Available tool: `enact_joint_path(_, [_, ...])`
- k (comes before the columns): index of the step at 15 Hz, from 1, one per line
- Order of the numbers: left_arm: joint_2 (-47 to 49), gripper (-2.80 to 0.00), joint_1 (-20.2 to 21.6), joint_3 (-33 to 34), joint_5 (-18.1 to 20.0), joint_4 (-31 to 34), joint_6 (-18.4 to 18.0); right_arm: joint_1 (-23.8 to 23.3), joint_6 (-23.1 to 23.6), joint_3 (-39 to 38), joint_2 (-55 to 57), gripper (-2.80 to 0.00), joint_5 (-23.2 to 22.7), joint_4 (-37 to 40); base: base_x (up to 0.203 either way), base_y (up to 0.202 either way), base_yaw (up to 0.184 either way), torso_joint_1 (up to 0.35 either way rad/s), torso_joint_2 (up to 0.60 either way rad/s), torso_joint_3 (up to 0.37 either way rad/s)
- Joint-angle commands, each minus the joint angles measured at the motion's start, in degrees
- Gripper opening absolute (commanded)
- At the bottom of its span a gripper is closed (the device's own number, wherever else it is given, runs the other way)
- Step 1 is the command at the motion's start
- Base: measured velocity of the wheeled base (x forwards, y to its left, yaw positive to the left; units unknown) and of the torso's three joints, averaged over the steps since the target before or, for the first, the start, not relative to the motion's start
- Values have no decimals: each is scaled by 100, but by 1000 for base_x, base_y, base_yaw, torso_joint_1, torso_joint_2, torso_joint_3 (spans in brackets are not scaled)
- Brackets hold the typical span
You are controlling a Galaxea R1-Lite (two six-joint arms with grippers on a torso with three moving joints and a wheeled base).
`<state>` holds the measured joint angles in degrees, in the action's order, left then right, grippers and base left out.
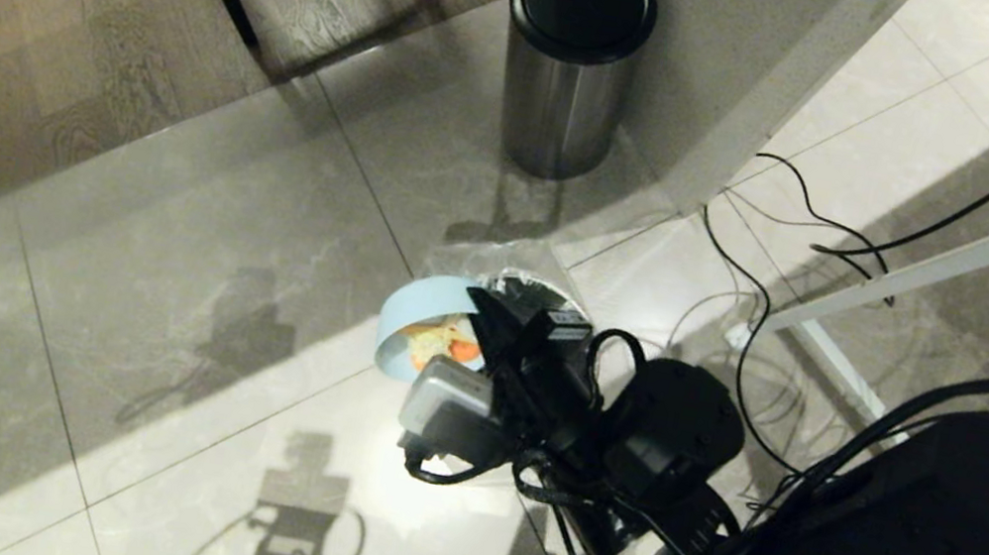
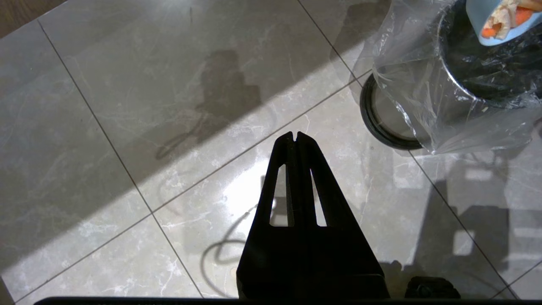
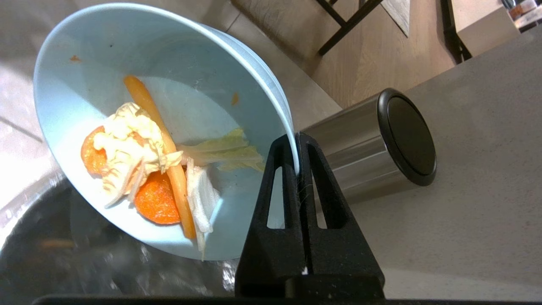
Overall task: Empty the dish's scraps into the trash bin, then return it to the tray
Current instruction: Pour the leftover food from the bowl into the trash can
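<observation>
Tiled floor, dish (image 3: 178, 76) tipped over the trash bin (image 2: 427, 101).
Right claw (image 3: 297, 152) pinches only its rim; scraps (image 3: 148, 169) cling, and might slide past the bin's edge. Left claw (image 2: 295, 136) closed, idle.

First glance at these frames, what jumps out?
The pale blue bowl, tipped steeply over the bag-lined trash bin, pinched at its rim by the right gripper, with the scraps not yet out. Beyond, a lidded steel bin stands on the floor; the left gripper hangs shut beside the lined bin.

Probably a home dining area: marble floor tiles (image 1: 284, 212), wood flooring (image 1: 27, 8), steel lidded bin (image 1: 569, 69).
</observation>
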<state>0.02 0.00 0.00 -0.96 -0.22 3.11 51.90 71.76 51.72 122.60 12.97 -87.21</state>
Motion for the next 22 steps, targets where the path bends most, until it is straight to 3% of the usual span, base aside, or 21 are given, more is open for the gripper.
enact_joint_path(1, [6, -280, 0, 0, 0, -4, 6, -70, 99, -42, 2, -280, -3, -274, 0, 0, 0, 0, 0, 0])
enact_joint_path(7, [6, -280, 0, 0, 0, -4, 6, -381, 26, -213, -228, -280, -23, -274, 0, 0, 0, 0, 0, 0])
enact_joint_path(15, [6, -280, -4, 0, 0, -4, 6, -631, -737, -171, -224, -280, -40, -274, 0, 0, 0, 0, 0, 0])
enact_joint_path(17, [6, -280, 0, 0, 0, -4, 6, -754, -766, -46, -224, -280, -291, -274, 0, 0, 0, 0, 0, 0])
enact_joint_path(22, [6, -280, 0, 0, 0, -4, 6, -955, -754, 171, -279, -280, -1458, -274, 0, 0, 0, 0, 0, 0])
